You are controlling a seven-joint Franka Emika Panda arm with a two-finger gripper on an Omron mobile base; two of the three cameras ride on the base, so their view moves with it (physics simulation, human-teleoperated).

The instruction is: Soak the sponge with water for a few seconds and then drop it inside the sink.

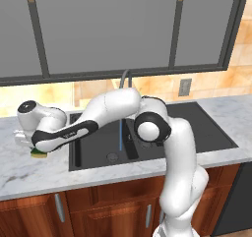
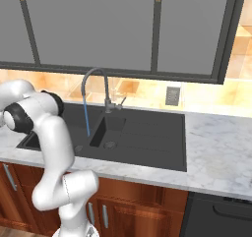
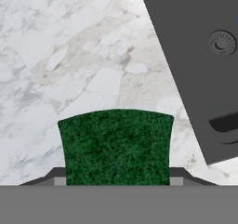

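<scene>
hand (image 3: 117, 179) clamped on sponge (image 3: 116, 146), fingertips mostly cut off.

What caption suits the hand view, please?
Gripper shut on green-topped rectangular sponge over white marble counter beside dark sink.

The white arm rises at the lower right of the left base view, bends at a dark elbow joint and reaches to frame left. Its end effector (image 1: 35, 151) points down, jaws closed on the sponge (image 3: 116, 146).

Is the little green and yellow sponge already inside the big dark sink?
No, the green-topped yellow sponge is held in the gripper above the marble counter, left of the dark sink.
</scene>
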